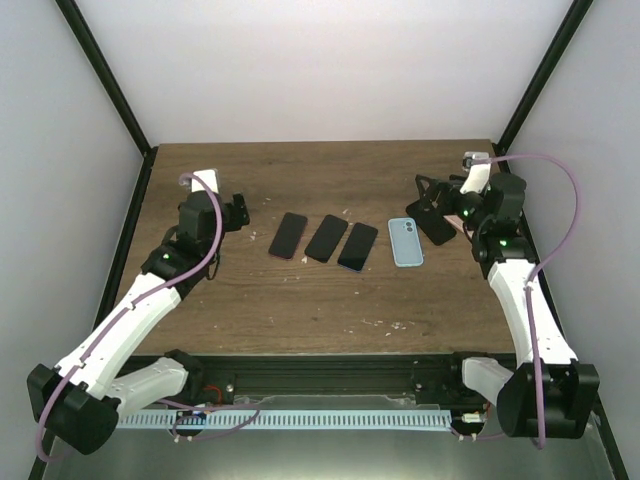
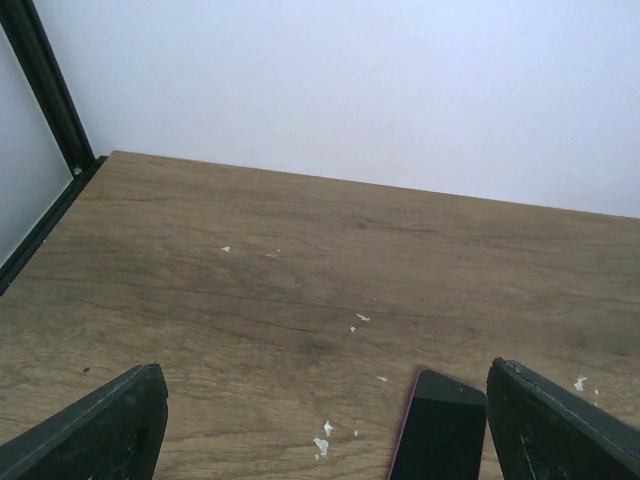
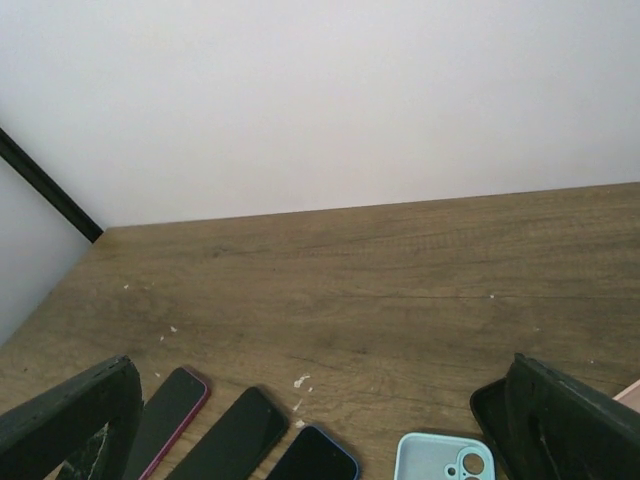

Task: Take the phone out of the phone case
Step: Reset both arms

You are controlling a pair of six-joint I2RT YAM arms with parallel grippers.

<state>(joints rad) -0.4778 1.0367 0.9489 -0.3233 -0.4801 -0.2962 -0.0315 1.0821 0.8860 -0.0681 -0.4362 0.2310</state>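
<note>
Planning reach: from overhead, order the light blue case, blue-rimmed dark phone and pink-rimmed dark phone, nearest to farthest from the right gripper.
From the right gripper:
1. light blue case, right of the row.
2. blue-rimmed dark phone, row's right end.
3. pink-rimmed dark phone, row's left end.

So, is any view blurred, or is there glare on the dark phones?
Top external: sharp, evenly lit, no glare on the three dark flat phones. Left wrist: near black gripper fingers slightly soft, brown wooden table sharp. Right wrist: likewise.
</note>
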